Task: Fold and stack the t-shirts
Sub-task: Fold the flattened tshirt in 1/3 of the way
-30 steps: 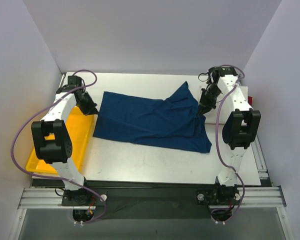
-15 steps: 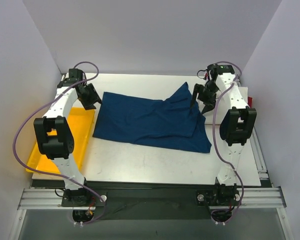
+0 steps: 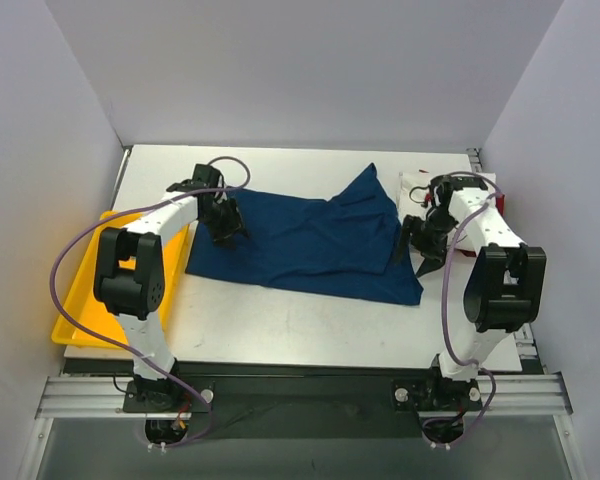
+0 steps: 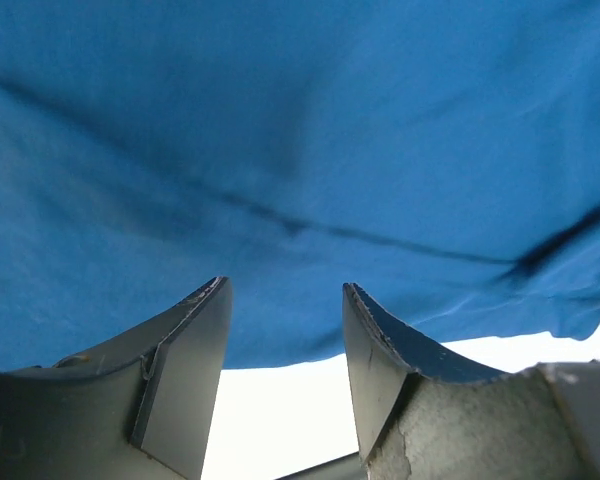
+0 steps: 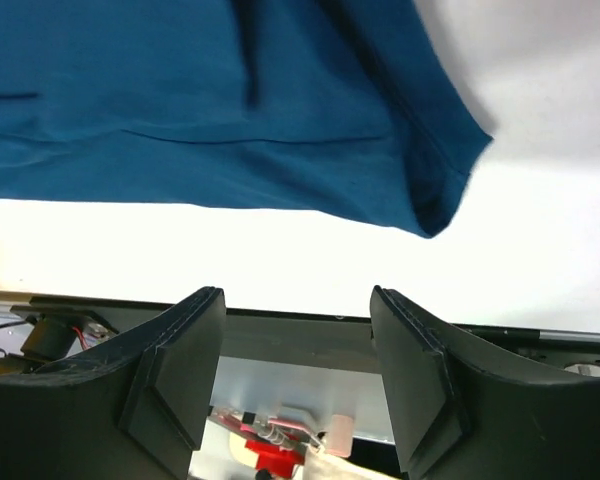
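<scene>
My left gripper [image 4: 285,300] gapes empty over the left end of the large navy blue cloth t-shirt [image 3: 310,240], spread on the white table [image 3: 280,325], print hidden. My right gripper [image 5: 298,300], likewise parted and empty, hangs by its right corner; my arm half-covers a cream-white cloth [image 3: 412,184].

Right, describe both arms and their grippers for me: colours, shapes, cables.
Both arms have white links with bulky black joint housings: left arm, right arm. A purple cable loops alongside each. The left gripper and right gripper each carry two dark grey, wedge-shaped fingers with flat inner faces. No markings are legible.
</scene>
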Motion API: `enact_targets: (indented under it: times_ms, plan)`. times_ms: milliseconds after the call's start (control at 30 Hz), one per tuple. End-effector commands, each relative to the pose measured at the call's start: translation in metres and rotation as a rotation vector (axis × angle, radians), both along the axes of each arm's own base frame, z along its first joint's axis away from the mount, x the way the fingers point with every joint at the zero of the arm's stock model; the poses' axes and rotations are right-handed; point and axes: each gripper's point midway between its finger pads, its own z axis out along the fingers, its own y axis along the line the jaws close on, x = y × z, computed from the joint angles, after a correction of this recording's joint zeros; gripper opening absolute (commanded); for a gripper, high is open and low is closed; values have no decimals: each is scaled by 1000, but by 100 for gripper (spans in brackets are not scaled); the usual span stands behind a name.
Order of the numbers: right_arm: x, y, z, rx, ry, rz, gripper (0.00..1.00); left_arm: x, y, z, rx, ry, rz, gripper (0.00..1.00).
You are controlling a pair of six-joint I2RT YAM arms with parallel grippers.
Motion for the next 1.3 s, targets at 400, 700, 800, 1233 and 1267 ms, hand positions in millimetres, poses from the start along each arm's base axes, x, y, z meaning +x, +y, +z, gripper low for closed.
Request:
enact_targets:
  times_ms: [400, 700, 800, 1233, 1267]
  plan:
    - [-50, -28, -56, -72, 175, -26, 51, -29, 10, -44, 23, 82, 58, 61]
    - [-54, -35, -77, -106, 221, -25, 50, -36, 19, -57, 67, 104, 56, 63]
    - [-51, -36, -83, -116, 230, -34, 45, -38, 20, -60, 70, 110, 47, 63]
    - [-90, -33, -77, -124, 313, -45, 0, -66, 45, -74, 178, 187, 77, 63]
    - [-93, -32, -76, -124, 318, -42, 0, -69, 47, -75, 186, 194, 83, 63]
